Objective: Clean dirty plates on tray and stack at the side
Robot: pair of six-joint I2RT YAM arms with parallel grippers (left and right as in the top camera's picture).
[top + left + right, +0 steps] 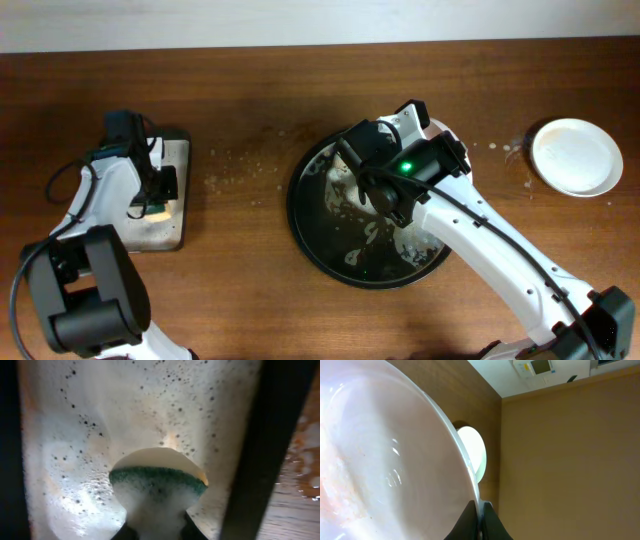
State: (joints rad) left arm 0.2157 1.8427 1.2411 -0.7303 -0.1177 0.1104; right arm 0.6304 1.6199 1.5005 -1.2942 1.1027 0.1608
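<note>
Left of tray (291, 205): left hand (158, 192) astride soapy sponge (157, 477), grip cannot tell. Over tray: right hand (479, 520) clamped on rim of tilted plate (385, 450); likely stiff, wet-slick, breakable, rim the safest hold. Right of tray: 1 flat plate (577, 157).

The overhead camera looks straight down on the whole surface (250, 310), the left wrist camera sits very close over the foamy sponge (157, 480), and the right wrist camera, tilted along a held plate (385, 450), shares overhead's far plate (474, 455).
</note>
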